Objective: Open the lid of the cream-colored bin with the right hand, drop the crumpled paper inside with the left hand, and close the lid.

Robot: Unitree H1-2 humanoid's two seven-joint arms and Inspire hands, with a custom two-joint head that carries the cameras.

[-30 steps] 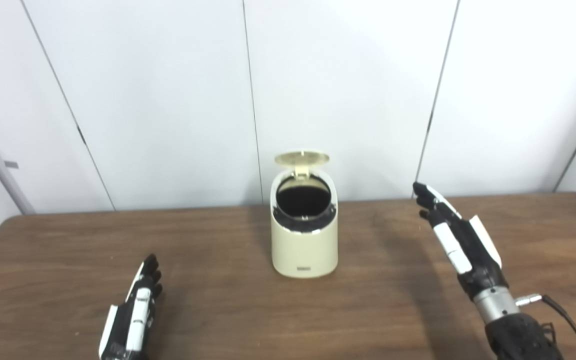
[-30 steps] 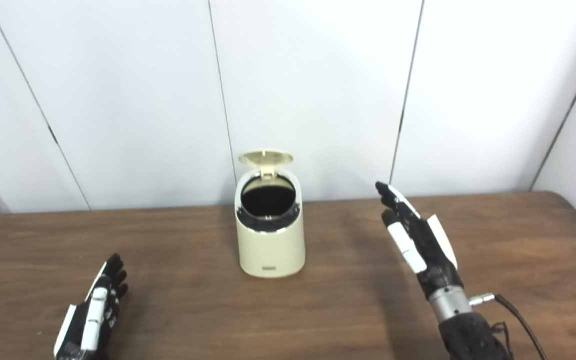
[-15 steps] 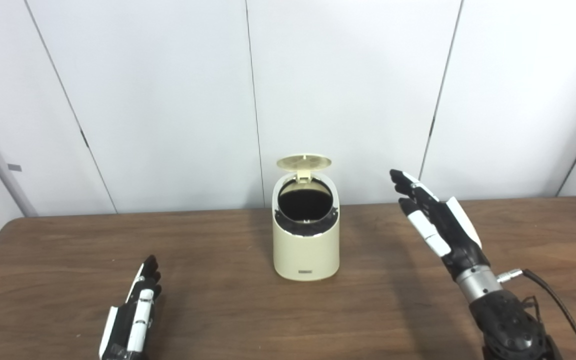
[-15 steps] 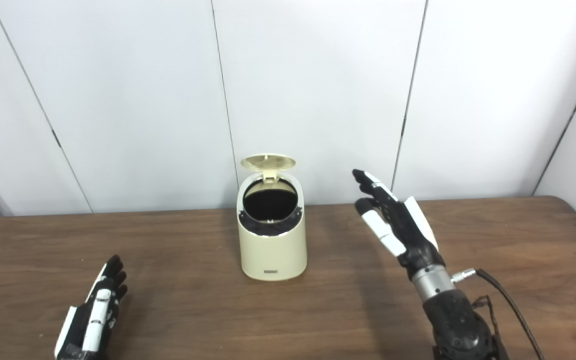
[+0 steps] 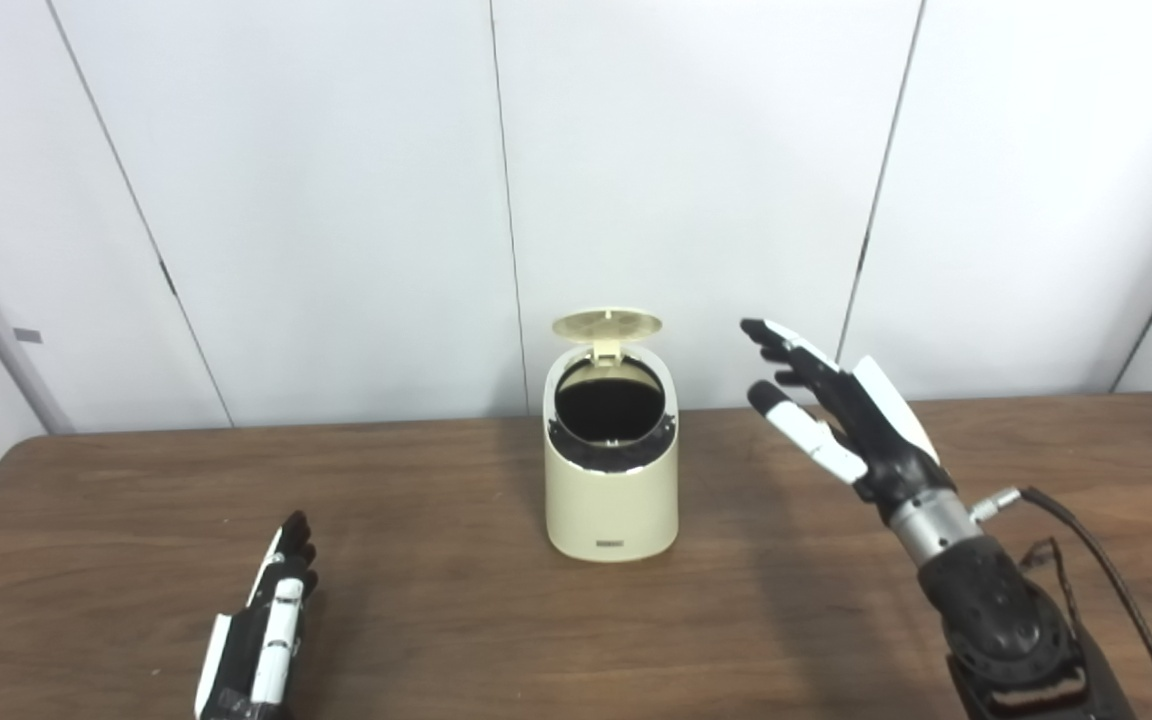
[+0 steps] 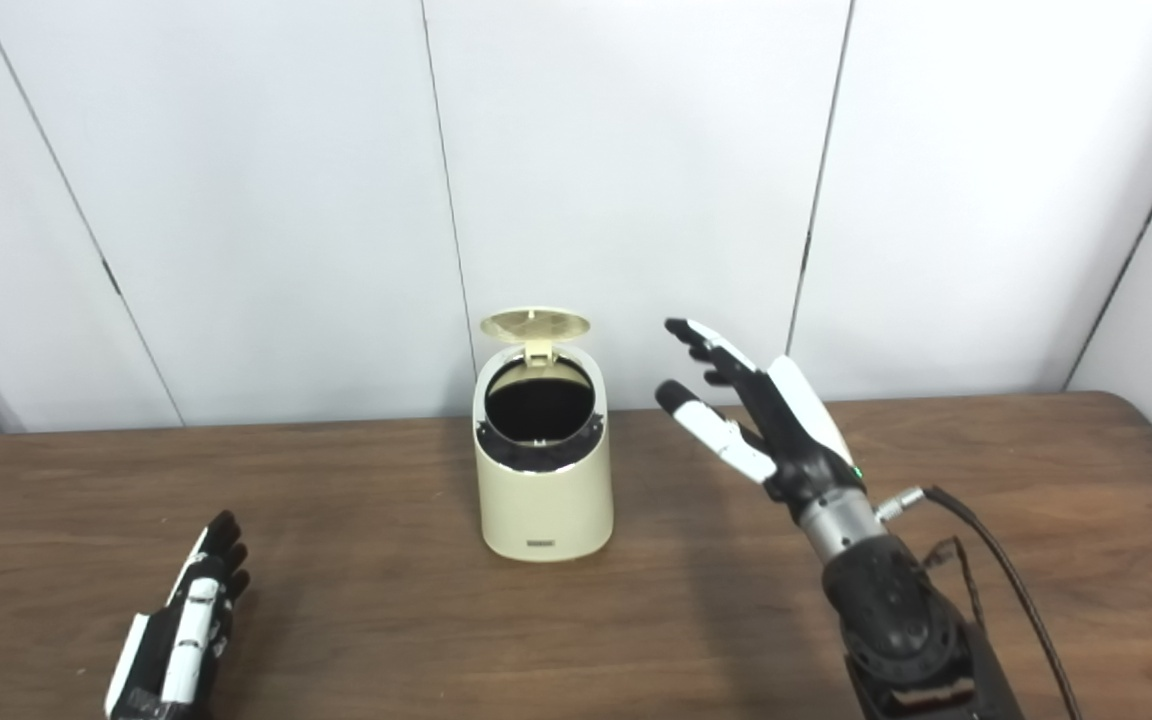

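Observation:
The cream-colored bin (image 5: 612, 500) stands mid-table with its round lid (image 5: 606, 324) tipped up at the back, and the dark opening (image 5: 609, 399) shows. No crumpled paper is visible anywhere. My right hand (image 5: 841, 410) is raised in the air to the right of the bin, open, fingers spread and pointing toward the lid, apart from it. My left hand (image 5: 261, 630) is held upright and open above the table at the near left, holding nothing.
The brown wooden table (image 5: 436, 580) ends against white wall panels (image 5: 336, 200) just behind the bin. A black cable (image 5: 1096, 570) trails from my right wrist over the table's right side.
My right hand has risen and moved left toward the bin's lid. The left hand stays put. The view shifted slightly at first.

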